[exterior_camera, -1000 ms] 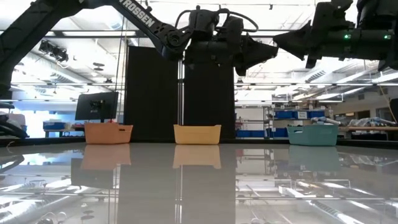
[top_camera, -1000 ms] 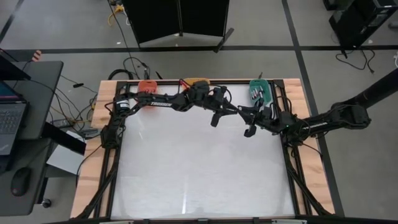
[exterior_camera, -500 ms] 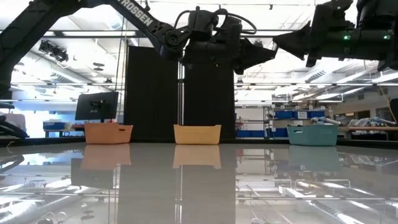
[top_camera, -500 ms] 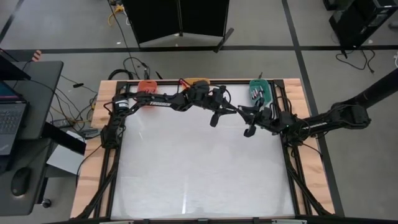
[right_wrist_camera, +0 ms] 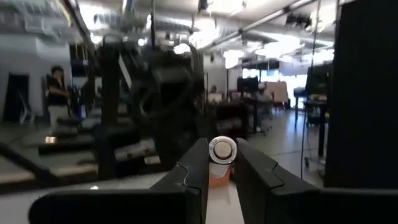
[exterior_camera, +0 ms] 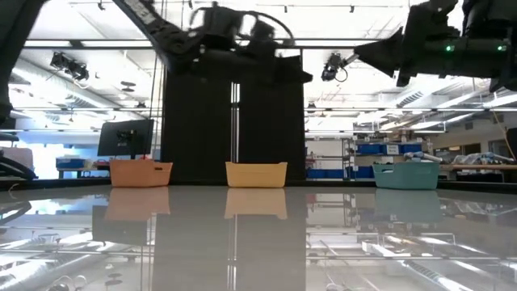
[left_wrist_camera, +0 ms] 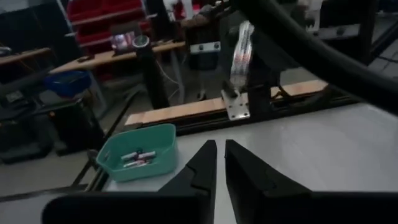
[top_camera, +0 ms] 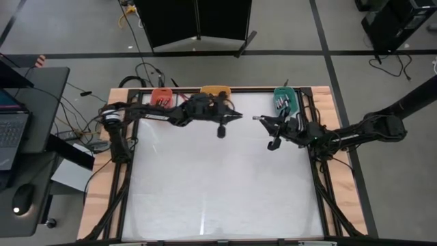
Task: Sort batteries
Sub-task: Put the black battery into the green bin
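A battery (right_wrist_camera: 222,150) is clamped end-on betw. the right gripper's (right_wrist_camera: 222,163) fingertips, held above the table (top_camera: 218,184) nr the back edge, just in front of the teal bin (top_camera: 285,100). More batteries (left_wrist_camera: 138,158) are seen in that bin. The left gripper (left_wrist_camera: 219,155), fingers nearly together w/ nothing betw., is held nr the yellow bin (top_camera: 214,91); an orange bin (top_camera: 161,96) sits beside it.

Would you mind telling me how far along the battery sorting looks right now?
Mostly done: batteries lie in the teal bin, and none show on the table. In hand: the right hand grips one battery above the table. The left hand is empty, nearly closed. Left: binning that battery.
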You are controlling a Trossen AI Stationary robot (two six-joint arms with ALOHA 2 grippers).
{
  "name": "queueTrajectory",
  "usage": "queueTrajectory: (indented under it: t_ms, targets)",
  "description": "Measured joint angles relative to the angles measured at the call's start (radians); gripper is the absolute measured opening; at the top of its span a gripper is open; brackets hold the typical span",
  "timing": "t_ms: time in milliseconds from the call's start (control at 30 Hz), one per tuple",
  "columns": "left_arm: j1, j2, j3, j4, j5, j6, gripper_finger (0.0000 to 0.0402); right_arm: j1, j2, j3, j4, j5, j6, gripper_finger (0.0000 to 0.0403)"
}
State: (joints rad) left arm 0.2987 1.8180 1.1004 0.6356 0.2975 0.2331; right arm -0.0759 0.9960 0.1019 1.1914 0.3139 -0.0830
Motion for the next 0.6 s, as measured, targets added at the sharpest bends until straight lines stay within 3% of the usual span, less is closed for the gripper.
queueTrajectory:
  t_ms: [300, 600]
  targets:
    - [-0.004, -0.191, -0.262, 0.079, -0.047, -0.003, 0.0008, 0.002, 0.000, 0.020, -0.024, 0.000, 0.000, 0.0064]
    - [-0.006, -0.423, -0.494, 0.069, -0.045, -0.027, 0.0005, 0.002, 0.001, 0.114, -0.212, -0.001, 0.000, 0.0064]
